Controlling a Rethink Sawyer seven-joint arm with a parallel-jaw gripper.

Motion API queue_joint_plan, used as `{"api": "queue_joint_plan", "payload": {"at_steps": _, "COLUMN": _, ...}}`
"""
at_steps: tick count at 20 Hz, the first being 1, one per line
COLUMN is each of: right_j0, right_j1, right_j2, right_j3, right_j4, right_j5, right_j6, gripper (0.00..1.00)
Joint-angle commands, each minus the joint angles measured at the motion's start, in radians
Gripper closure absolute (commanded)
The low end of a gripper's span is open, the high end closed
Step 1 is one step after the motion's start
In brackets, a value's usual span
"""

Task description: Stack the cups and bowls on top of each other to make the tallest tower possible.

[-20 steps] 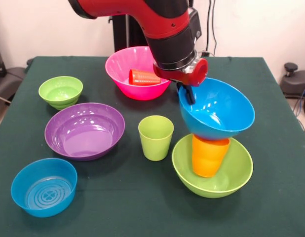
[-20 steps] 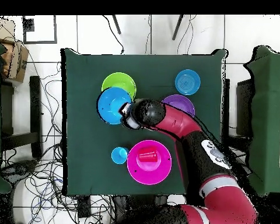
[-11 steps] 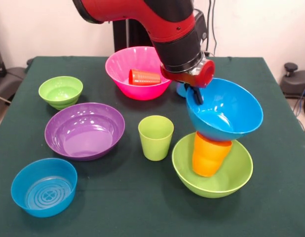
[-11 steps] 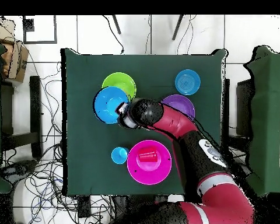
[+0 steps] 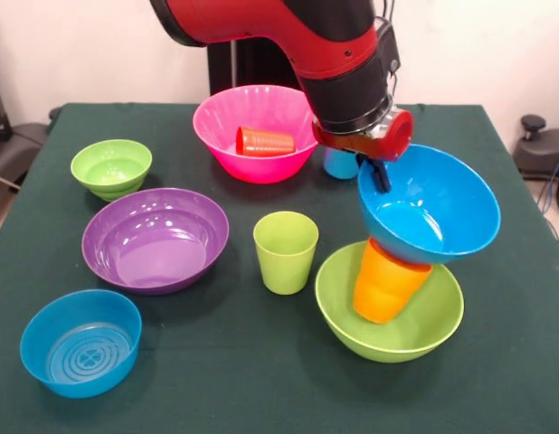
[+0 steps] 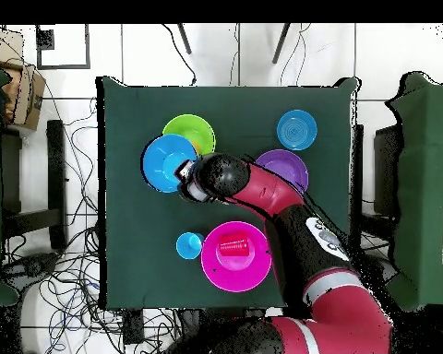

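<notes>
Since a second ago: blue bowl (image 5: 429,215) carried rightward in the front view, now leaning harder and hanging past the right rim of the green bowl (image 5: 389,336); orange cup (image 5: 385,282) tipped with it; light blue cup (image 5: 339,163) now uncovered behind the arm. Everything else unmoved.

Pincer (image 5: 380,174) clamped on the blue bowl's far-left rim, one black finger (image 5: 382,176) down inside the wall. Bowl's base resting on the orange cup, cup standing tilted inside the green bowl, lower right of the front frame.

Pink bowl (image 5: 254,131) top centre, red cup (image 5: 266,141) lying on its side in it. Green cup (image 5: 286,252) upright mid-frame, just left of the tower. Purple bowl (image 5: 156,239) left of centre, small green bowl (image 5: 111,168) upper left, small blue bowl (image 5: 80,342) lower left.

Seen from overhead, tower (image 6: 176,155) close to the counter (image 6: 133,249)'s left edge. Bare cloth along the front view's bottom and to the right of the tower.
</notes>
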Motion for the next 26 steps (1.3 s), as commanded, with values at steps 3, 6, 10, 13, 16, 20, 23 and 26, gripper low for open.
{"api": "queue_joint_plan", "payload": {"at_steps": 3, "right_j0": -0.122, "right_j1": 0.138, "right_j2": 0.137, "right_j3": -0.001, "right_j4": -0.024, "right_j5": -0.239, "right_j6": -0.010, "gripper": 1.00}}
{"api": "queue_joint_plan", "payload": {"at_steps": 6, "right_j0": -0.179, "right_j1": 0.201, "right_j2": 0.188, "right_j3": -0.028, "right_j4": -0.074, "right_j5": -0.267, "right_j6": -0.082, "gripper": 1.00}}
{"api": "queue_joint_plan", "payload": {"at_steps": 10, "right_j0": -0.247, "right_j1": 0.289, "right_j2": 0.237, "right_j3": -0.114, "right_j4": -0.129, "right_j5": -0.210, "right_j6": -0.202, "gripper": 1.00}}
{"api": "queue_joint_plan", "payload": {"at_steps": 13, "right_j0": -0.268, "right_j1": 0.330, "right_j2": 0.253, "right_j3": -0.169, "right_j4": -0.168, "right_j5": -0.174, "right_j6": -0.236, "gripper": 1.00}}
{"api": "queue_joint_plan", "payload": {"at_steps": 16, "right_j0": -0.260, "right_j1": 0.330, "right_j2": 0.253, "right_j3": -0.187, "right_j4": -0.213, "right_j5": -0.164, "right_j6": -0.220, "gripper": 1.00}}
{"api": "queue_joint_plan", "payload": {"at_steps": 20, "right_j0": -0.244, "right_j1": 0.324, "right_j2": 0.256, "right_j3": -0.179, "right_j4": -0.255, "right_j5": -0.184, "right_j6": -0.162, "gripper": 1.00}}
{"api": "queue_joint_plan", "payload": {"at_steps": 23, "right_j0": -0.232, "right_j1": 0.312, "right_j2": 0.251, "right_j3": -0.172, "right_j4": -0.280, "right_j5": -0.192, "right_j6": -0.129, "gripper": 1.00}}
{"api": "queue_joint_plan", "payload": {"at_steps": 26, "right_j0": -0.212, "right_j1": 0.297, "right_j2": 0.233, "right_j3": -0.180, "right_j4": -0.296, "right_j5": -0.177, "right_j6": -0.104, "gripper": 1.00}}
